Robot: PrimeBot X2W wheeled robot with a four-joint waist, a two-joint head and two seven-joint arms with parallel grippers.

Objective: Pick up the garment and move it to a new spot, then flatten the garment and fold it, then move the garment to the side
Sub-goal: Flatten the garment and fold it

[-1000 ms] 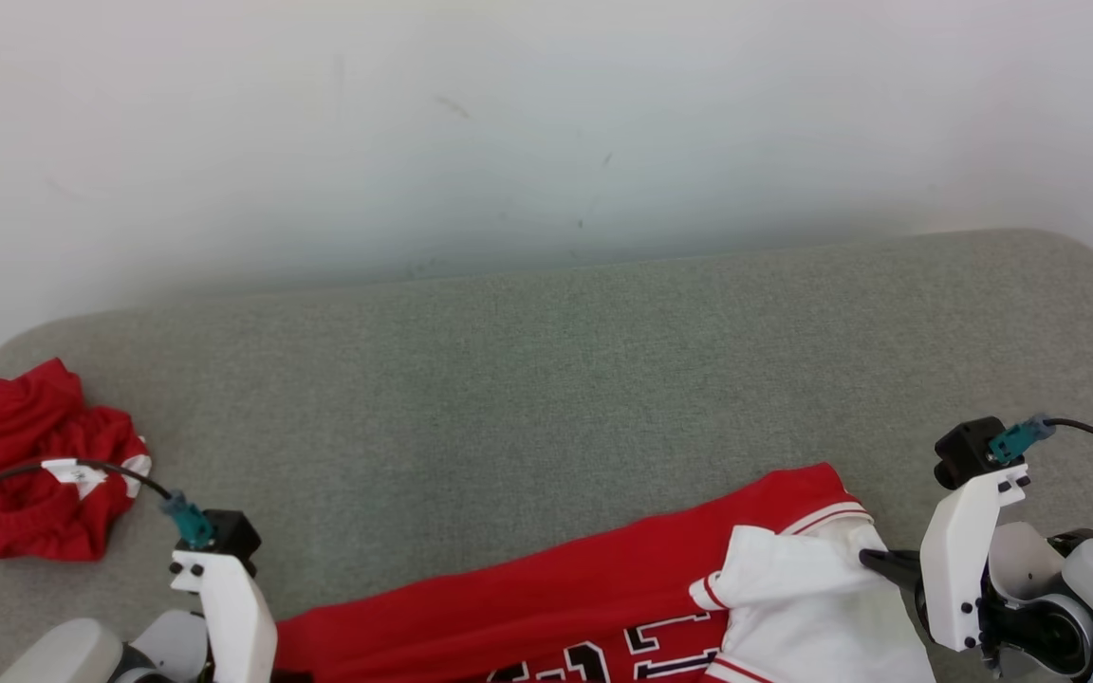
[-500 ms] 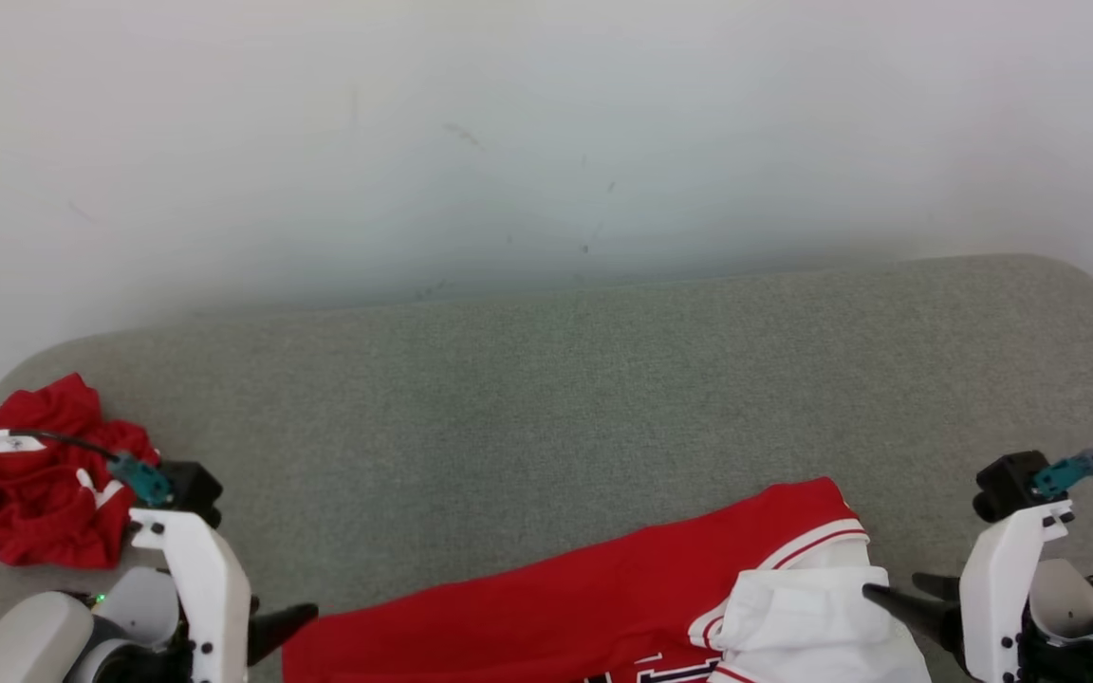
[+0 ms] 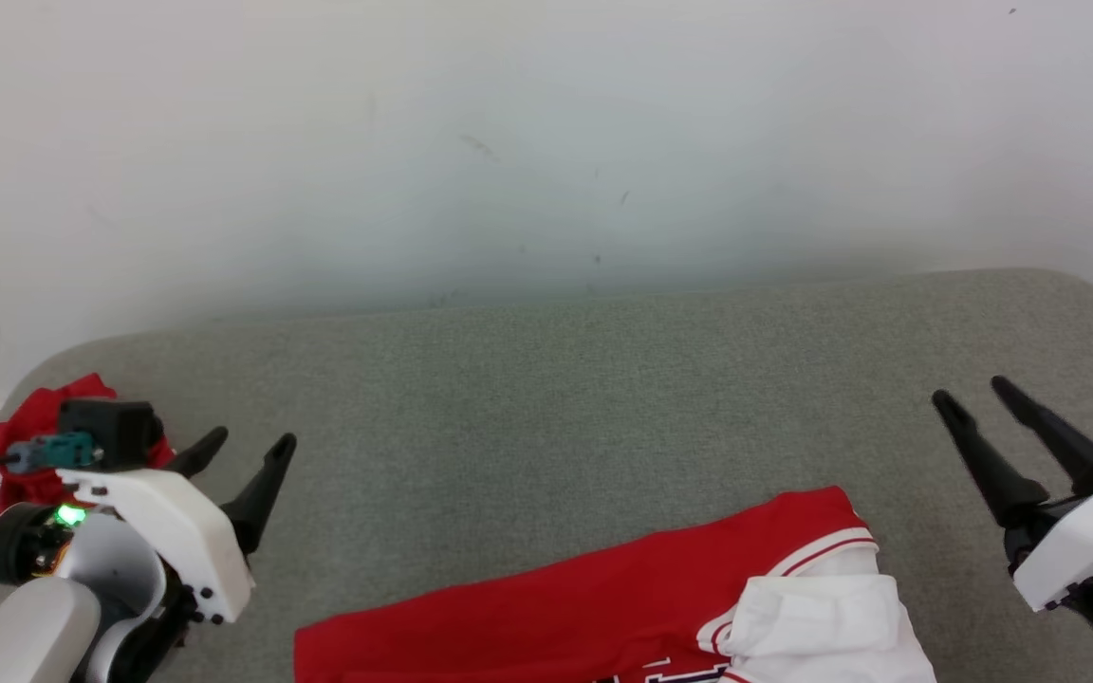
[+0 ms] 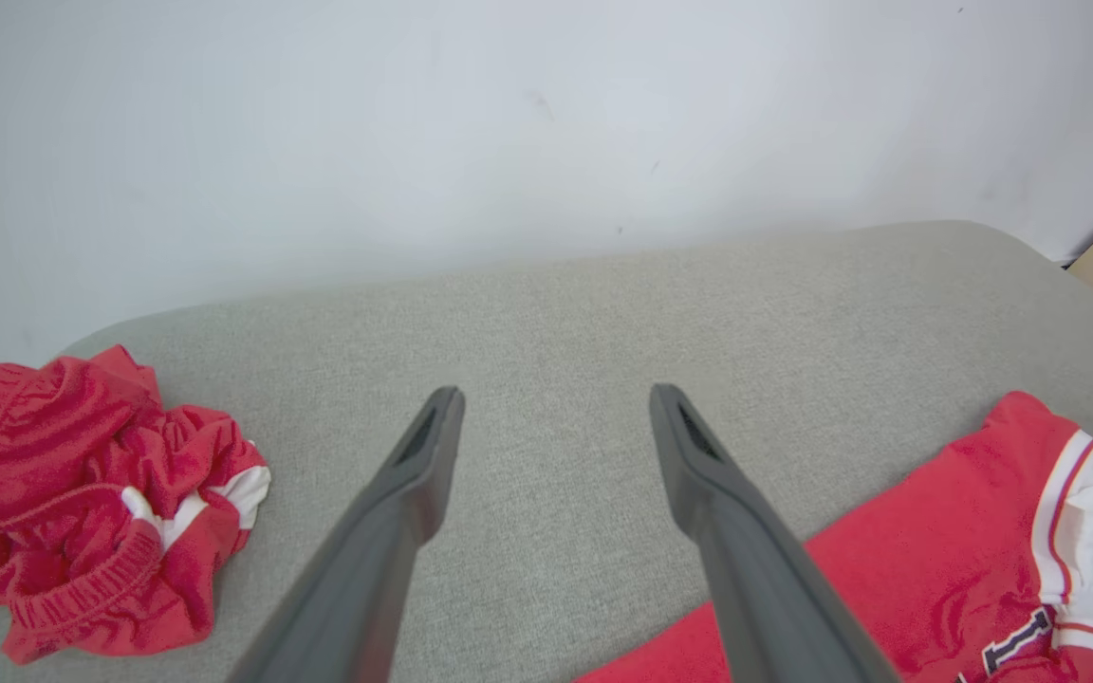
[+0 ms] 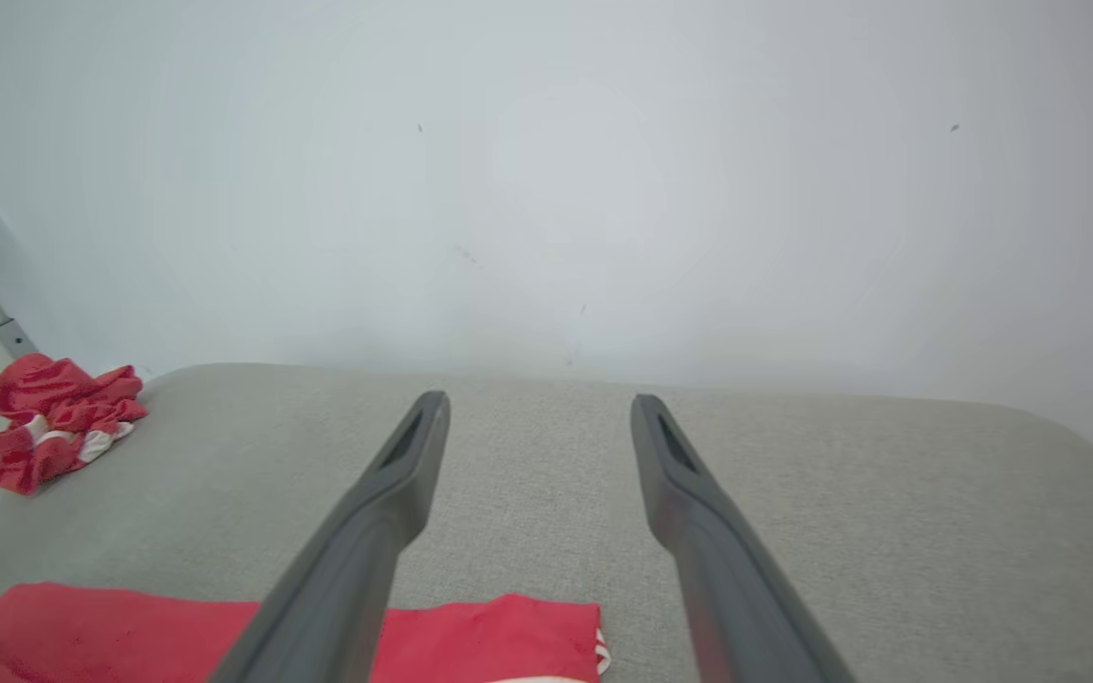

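The garment (image 3: 603, 607) is a red jersey with white sleeve and trim, lying flat at the near edge of the grey table (image 3: 546, 398). It also appears at the lower right of the left wrist view (image 4: 935, 560) and along the bottom of the right wrist view (image 5: 490, 636). My left gripper (image 3: 248, 446) stands open above the table to the jersey's left, holding nothing. My right gripper (image 3: 973, 394) is open too, raised to the right of the jersey's white sleeve (image 3: 822, 626). Both wrist views show spread fingers (image 4: 414, 474) (image 5: 404, 465) over bare table.
A crumpled red and white cloth (image 3: 25, 446) lies at the table's far left, behind my left wrist, seen also in the wrist views (image 4: 82, 512) (image 5: 53, 417). A pale wall (image 3: 546, 142) rises right behind the table. The table's corners are rounded.
Both grippers have let go of the jersey, opened, and swung up so their fingers point away from me. The camera has tilted slightly; the jersey lies still.
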